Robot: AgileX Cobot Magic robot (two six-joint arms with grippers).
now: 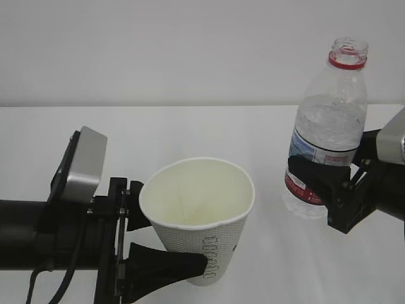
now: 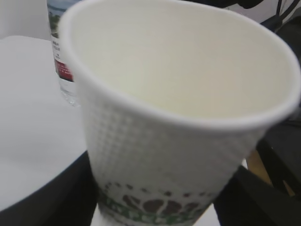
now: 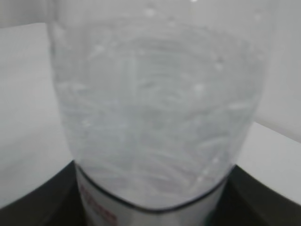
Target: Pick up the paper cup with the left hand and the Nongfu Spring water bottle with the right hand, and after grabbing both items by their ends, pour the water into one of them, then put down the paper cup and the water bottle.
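White tapered paper cup [image 1: 201, 215], tilted with its mouth toward the camera and no liquid discernible inside, is grasped by the black left end effector [image 1: 166, 244]. Clear uncapped plastic bottle [image 1: 326, 130], partly filled with water [image 3: 155, 117], is held upright by the right end effector [image 1: 326, 183] above the white worktop [image 1: 190, 133].

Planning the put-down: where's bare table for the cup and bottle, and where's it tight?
Bare table runs behind the cup, from the left end effector across to the bottle. The strip between cup and bottle is also bare. Crowded: the lower left, filled by the left arm, and the right edge around the right end effector, which grips the bottle's label.
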